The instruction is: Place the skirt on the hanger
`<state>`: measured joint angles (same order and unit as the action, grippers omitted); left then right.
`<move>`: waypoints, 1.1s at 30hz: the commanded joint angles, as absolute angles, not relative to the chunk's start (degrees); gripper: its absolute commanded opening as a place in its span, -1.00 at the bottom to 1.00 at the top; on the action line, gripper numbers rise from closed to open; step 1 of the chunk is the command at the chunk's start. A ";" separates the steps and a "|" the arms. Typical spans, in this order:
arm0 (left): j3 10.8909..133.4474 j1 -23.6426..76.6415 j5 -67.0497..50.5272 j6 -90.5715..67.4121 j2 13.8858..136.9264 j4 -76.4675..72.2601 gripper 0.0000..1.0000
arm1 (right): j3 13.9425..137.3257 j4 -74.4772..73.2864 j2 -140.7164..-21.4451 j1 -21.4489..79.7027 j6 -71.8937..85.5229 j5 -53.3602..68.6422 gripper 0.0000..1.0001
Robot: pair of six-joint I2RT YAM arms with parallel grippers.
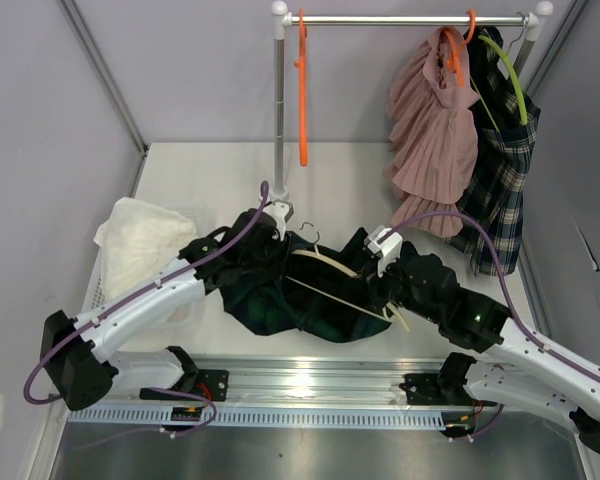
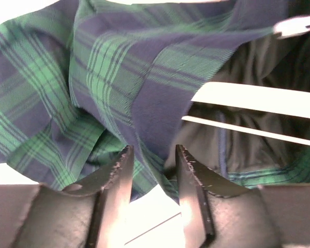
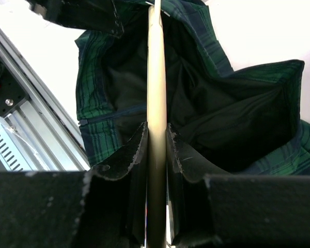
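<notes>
Two claws: right claw (image 3: 156, 135) and left claw (image 2: 152, 155), one at each side of the skirt (image 1: 275, 300), well above the surface (image 1: 210, 170).
Right claw: clamped tight on one cream arm of the hanger (image 3: 156, 62); the arm runs straight out between its fingers.
Left claw: partly open, with a fold of plaid skirt just beyond the tips.
Hanger: lies tilted across the skirt, its cream arms over the black lining (image 3: 206, 113); its hook (image 1: 308, 235) sits just beside the left claw.
Skirt: dark green-and-navy plaid, heaped on the surface between the two arms near the front edge, its opening gaping so the lining shows.
White cloth (image 1: 140, 245): on the left of the surface, beside the left arm.
Rail (image 1: 410, 18): at the back; an orange hanger (image 1: 302, 90) hangs bare near its left end, and a pink garment (image 1: 430, 130) and a checked garment (image 1: 502, 185) hang at its right end.
</notes>
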<state>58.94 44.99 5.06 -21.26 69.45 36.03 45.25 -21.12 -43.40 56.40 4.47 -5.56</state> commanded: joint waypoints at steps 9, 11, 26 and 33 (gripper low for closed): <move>56.61 45.26 -0.51 -18.90 62.06 23.05 0.08 | 46.14 -13.45 -45.70 56.51 5.62 -7.03 -1.00; 55.02 45.26 -2.37 -19.77 59.68 20.40 0.09 | 46.41 -13.53 -46.32 56.51 5.45 -6.94 -1.00; 49.66 45.26 -4.13 -24.43 61.43 3.79 0.22 | 47.55 -14.50 -47.72 56.60 5.18 -7.47 -1.00; 48.43 45.26 -3.08 -26.54 65.21 -2.89 0.22 | 47.90 -15.20 -47.72 56.60 4.92 -7.73 -1.00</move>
